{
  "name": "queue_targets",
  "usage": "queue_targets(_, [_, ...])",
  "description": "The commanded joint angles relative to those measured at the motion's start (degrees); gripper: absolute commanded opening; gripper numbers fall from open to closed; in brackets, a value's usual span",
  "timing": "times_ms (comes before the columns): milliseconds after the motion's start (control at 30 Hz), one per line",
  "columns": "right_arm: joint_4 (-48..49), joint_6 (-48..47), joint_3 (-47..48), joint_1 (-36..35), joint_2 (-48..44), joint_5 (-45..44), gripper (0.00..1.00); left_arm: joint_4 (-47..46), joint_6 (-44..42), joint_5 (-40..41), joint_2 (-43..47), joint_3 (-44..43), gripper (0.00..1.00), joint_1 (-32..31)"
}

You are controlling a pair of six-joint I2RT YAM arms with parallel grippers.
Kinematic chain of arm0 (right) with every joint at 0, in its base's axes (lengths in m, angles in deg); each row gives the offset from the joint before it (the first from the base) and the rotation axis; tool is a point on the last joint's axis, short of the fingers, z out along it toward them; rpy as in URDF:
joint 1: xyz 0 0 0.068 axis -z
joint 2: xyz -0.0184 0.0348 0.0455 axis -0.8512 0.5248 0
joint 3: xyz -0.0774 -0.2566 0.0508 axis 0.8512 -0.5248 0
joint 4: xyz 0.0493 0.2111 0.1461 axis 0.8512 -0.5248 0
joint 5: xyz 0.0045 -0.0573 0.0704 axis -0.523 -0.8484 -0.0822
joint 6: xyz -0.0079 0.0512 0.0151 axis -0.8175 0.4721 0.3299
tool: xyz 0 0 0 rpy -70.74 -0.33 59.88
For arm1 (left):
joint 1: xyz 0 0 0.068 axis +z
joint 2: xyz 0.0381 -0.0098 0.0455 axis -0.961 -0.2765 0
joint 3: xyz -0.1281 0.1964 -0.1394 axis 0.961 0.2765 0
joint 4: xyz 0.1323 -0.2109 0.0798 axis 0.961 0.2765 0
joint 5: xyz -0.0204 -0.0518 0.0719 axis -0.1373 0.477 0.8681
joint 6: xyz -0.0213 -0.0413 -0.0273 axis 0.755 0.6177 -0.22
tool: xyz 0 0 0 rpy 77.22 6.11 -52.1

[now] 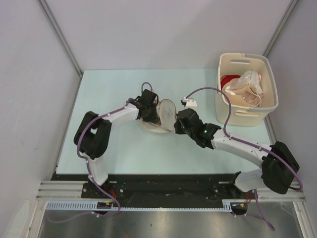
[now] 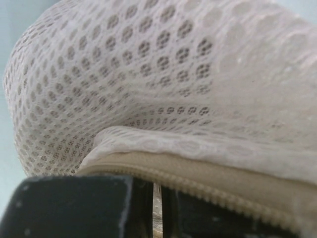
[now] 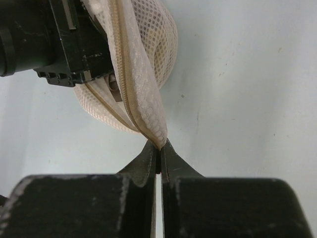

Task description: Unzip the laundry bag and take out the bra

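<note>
The round cream mesh laundry bag stands on edge at the table's middle, held between both grippers. My left gripper is at its left side. In the left wrist view the bag fills the frame, with its zip running just above the gripper, which is shut inside the bag's opening. My right gripper is at the bag's right side. In the right wrist view this gripper is shut on the bag's rim beside the open zip. The bra is hidden.
A cream plastic basket stands at the back right, holding a red cloth and a pale pink-white strappy garment. A small white part on the right arm's cable lies between bag and basket. Grey walls flank the pale green table.
</note>
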Motion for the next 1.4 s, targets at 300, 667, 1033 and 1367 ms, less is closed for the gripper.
queue_targets(300, [1.98, 5.11, -0.29, 3.70, -1.78, 1.13, 0.00, -6.84, 0.66, -28.26, 12.21, 2.34, 0.00, 6.32])
queue_targets(667, [5.84, 10.12, 6.48, 11.78, 7.88, 8.34, 0.00, -2.88, -0.40, -39.87, 17.74, -0.30, 0.00, 7.38])
queue_targets(1033, [3.74, 10.65, 10.53, 12.50, 17.38, 9.57, 0.00, -21.05, 13.91, -57.53, 23.20, -0.83, 0.00, 7.64])
queue_targets(1367, [-2.68, 11.88, 8.69, 6.08, 7.82, -2.09, 0.00, -20.63, 12.61, -56.23, 23.20, 0.65, 0.00, 8.52])
